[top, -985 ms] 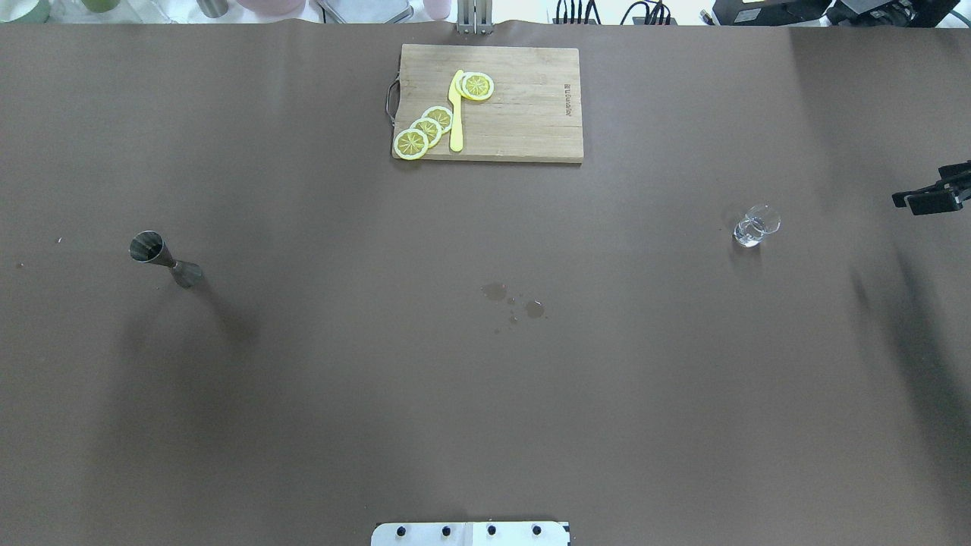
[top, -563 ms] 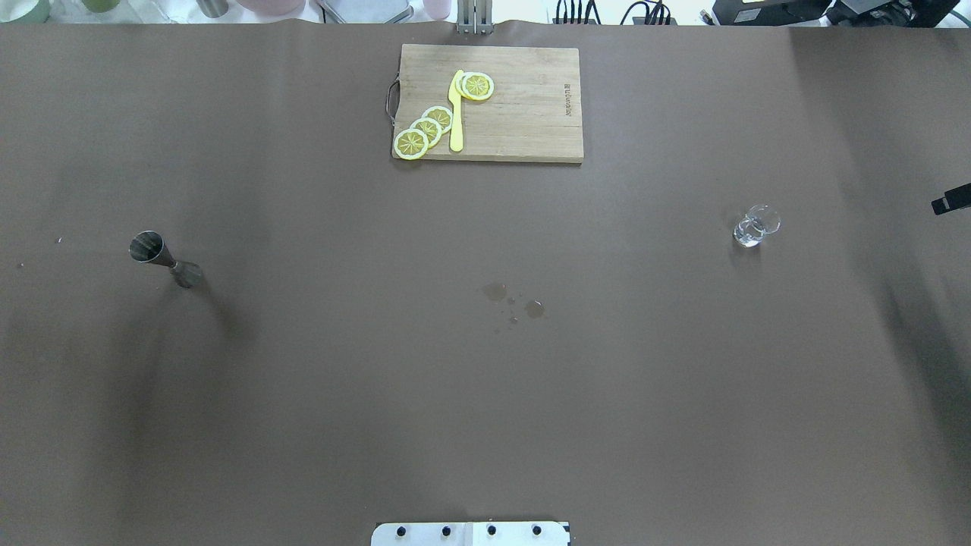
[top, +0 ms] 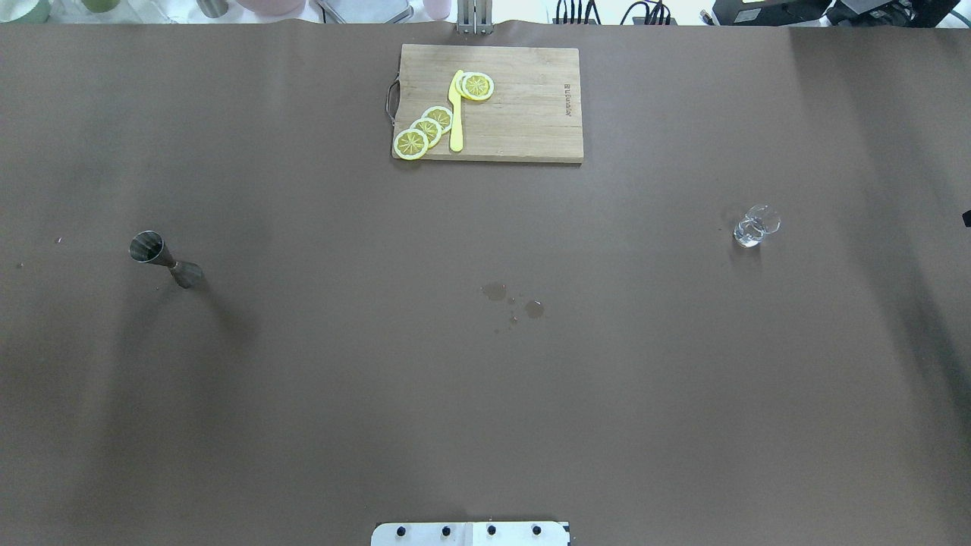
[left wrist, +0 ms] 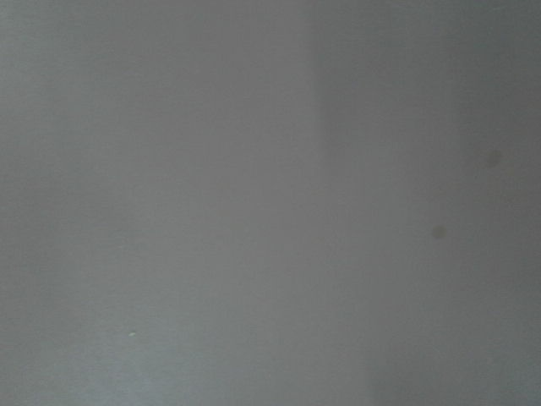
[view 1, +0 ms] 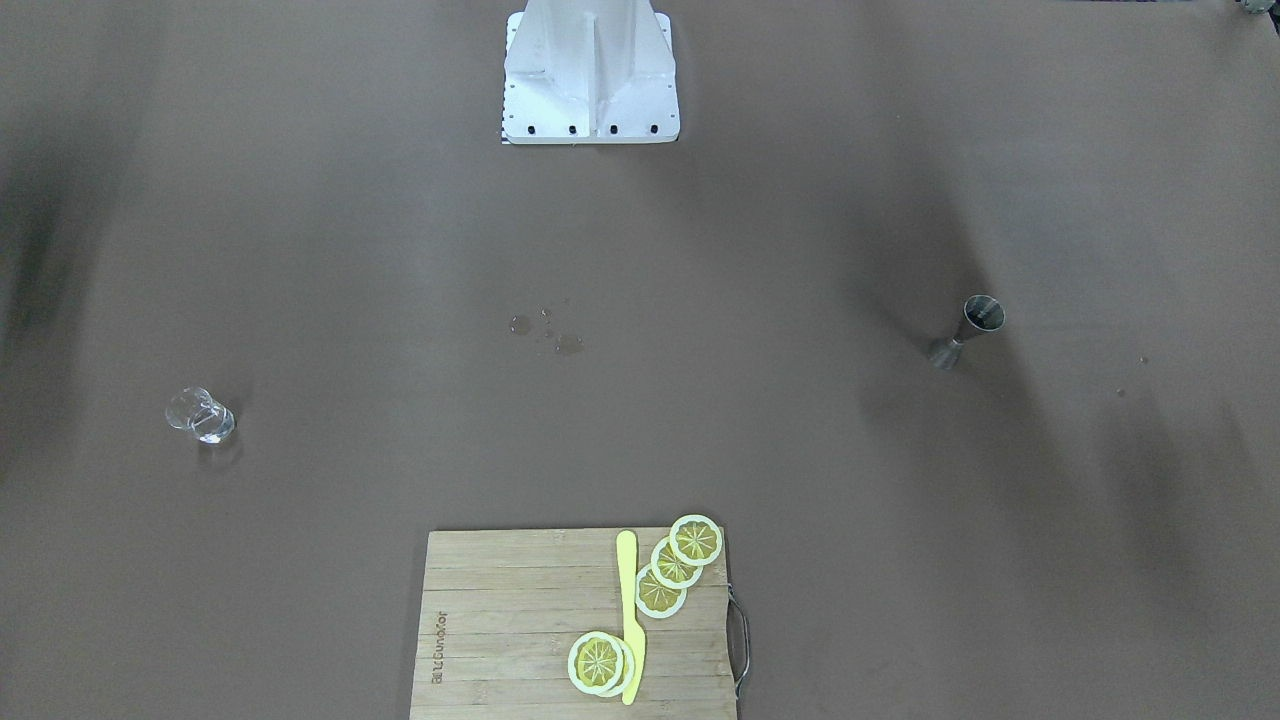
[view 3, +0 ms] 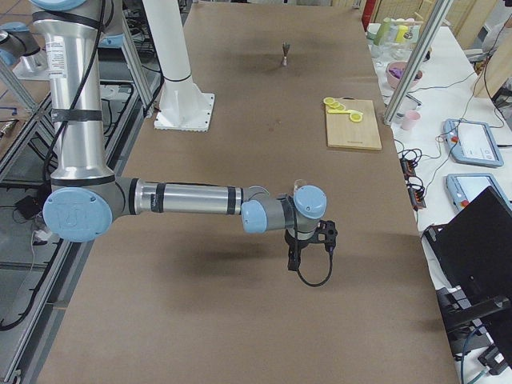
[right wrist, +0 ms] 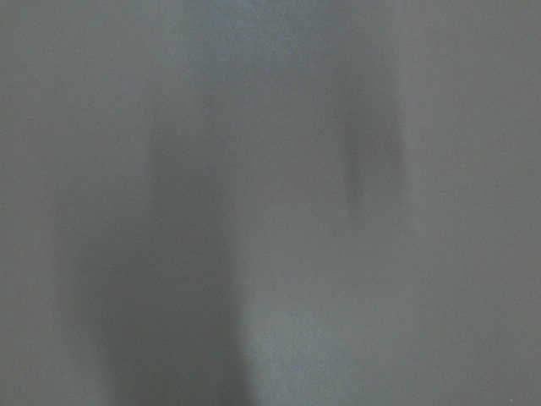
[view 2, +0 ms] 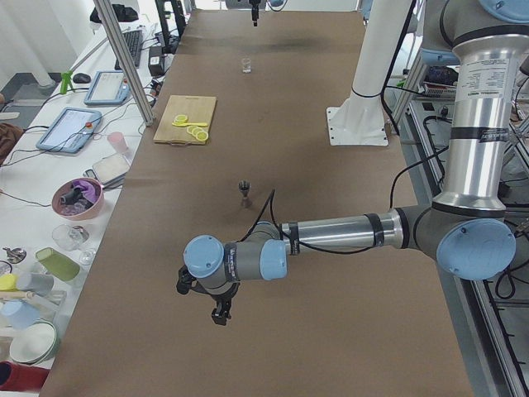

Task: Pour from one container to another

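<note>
A steel jigger [top: 163,258] stands upright on the left side of the brown table [top: 485,394]; it also shows in the front view [view 1: 966,330]. A small clear glass [top: 755,226] holding a little clear liquid stands on the right side. My left gripper [view 2: 220,313] hangs over the table's left end, well away from the jigger. My right gripper [view 3: 294,260] hangs over the right end, past the glass. Only a dark sliver of it reaches the overhead view's right edge. I cannot tell whether either gripper is open or shut. Both wrist views show only blurred table.
A wooden cutting board [top: 523,114] lies at the far middle with lemon slices [top: 426,130] and a yellow knife [top: 456,114] on it. A few wet drops [top: 514,300] mark the table's middle. The robot's base [view 1: 590,75] stands at the near edge.
My right gripper has drawn back to the right, away from the glass, until almost nothing of it shows in the overhead view. The jigger and the glass have not moved.
</note>
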Robot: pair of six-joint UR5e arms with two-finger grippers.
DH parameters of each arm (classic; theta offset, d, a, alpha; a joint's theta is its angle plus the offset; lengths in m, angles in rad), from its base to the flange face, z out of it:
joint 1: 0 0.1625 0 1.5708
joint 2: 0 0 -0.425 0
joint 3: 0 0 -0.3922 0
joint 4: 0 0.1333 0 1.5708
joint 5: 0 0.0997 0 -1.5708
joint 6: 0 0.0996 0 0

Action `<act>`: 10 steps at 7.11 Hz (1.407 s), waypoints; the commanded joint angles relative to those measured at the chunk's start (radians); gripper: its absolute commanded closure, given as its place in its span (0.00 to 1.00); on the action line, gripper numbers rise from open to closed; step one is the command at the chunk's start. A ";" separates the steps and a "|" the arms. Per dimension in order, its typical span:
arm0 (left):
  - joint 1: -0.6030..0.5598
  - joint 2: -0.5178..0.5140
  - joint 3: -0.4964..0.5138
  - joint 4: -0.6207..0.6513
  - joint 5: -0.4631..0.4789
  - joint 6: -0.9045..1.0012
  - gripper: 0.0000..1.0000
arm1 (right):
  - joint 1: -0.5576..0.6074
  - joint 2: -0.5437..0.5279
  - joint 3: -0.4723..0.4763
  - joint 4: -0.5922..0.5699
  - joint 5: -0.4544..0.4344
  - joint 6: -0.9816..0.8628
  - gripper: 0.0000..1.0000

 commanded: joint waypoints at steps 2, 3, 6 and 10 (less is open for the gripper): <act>-0.020 -0.004 -0.142 0.008 0.005 -0.205 0.02 | 0.100 -0.012 0.007 -0.028 0.031 -0.002 0.00; -0.020 0.018 -0.205 0.047 0.004 -0.207 0.02 | 0.131 -0.016 0.007 -0.028 0.035 -0.003 0.00; -0.010 0.047 -0.226 0.095 0.004 -0.183 0.01 | 0.192 -0.011 0.071 -0.092 0.031 -0.005 0.00; -0.012 0.065 -0.204 0.051 0.005 -0.269 0.01 | 0.188 -0.006 0.079 -0.093 0.014 -0.032 0.00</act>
